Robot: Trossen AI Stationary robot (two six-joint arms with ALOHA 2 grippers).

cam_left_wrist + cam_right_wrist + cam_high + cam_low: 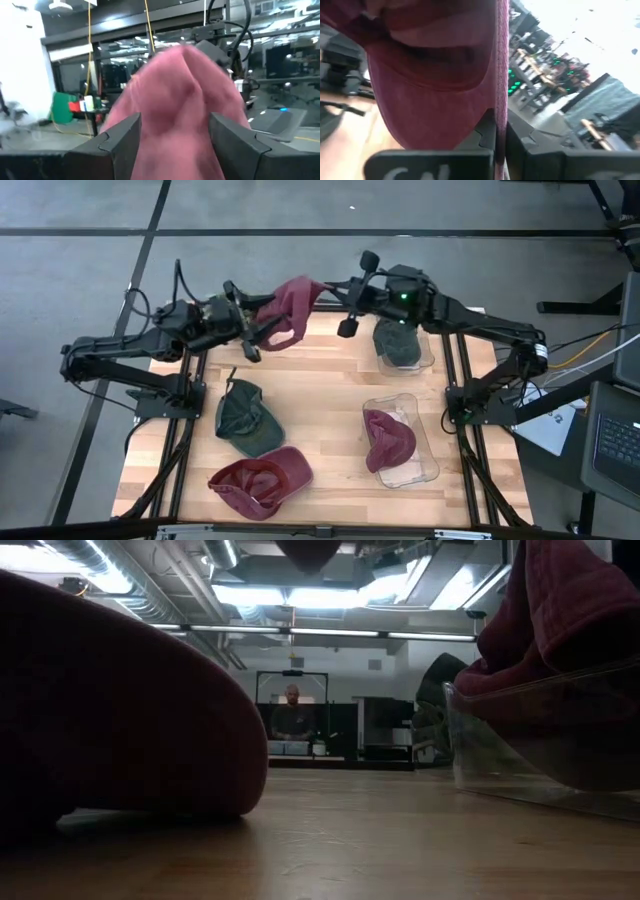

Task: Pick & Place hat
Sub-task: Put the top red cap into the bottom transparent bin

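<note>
Maroon hat hangs above the table's far edge, only the right arm's fingers pinching it.

A hat hangs between both arms, behind the table.

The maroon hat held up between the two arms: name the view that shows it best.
The high view: the maroon hat hangs whole at the table's far edge between the left gripper and right gripper. The left wrist view shows only blurred fabric between the fingers; the right wrist view, a brim pinched edge-on; the low view, perhaps a sliver at the top.
</note>
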